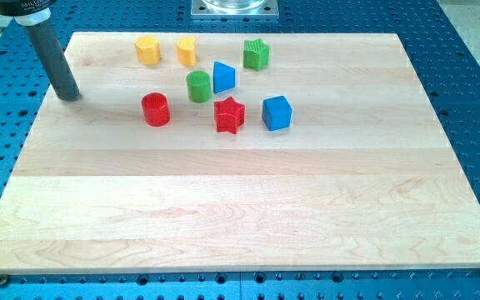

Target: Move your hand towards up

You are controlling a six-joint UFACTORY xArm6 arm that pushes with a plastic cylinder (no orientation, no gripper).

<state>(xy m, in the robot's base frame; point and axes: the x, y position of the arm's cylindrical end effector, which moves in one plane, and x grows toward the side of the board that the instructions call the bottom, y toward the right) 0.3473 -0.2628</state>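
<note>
Your rod has no jaws to open or close, so there is nothing gripped and nothing to report on that score; it ends in a plain tip (69,94), which rests on the wooden board (248,208) close to its left edge, near the view's top-left corner. The task names no block, only the tip itself, so the thing to be moved is the tip, and it sits where just described. All the blocks lie to the view's right of the tip and none touches it. Nearest is the red cylinder (155,109), to the right and slightly below. Further right at about that level are the green cylinder (198,86), the blue triangular block (223,77), the red star (229,115) and the blue cube (277,112). Above and to the right sit the yellow hexagonal block (147,50), a second yellow block (187,51) whose shape you cannot quite make out, and the green star-like block (257,54). Judged from this frame, the upward move is not finished: some bare board remains between the tip and the top edge. The next move calls for a straight slide toward the view's top. The path looks free of blocks, so your main concern is stopping before the tip runs off the board onto the blue perforated table (465,50).
</note>
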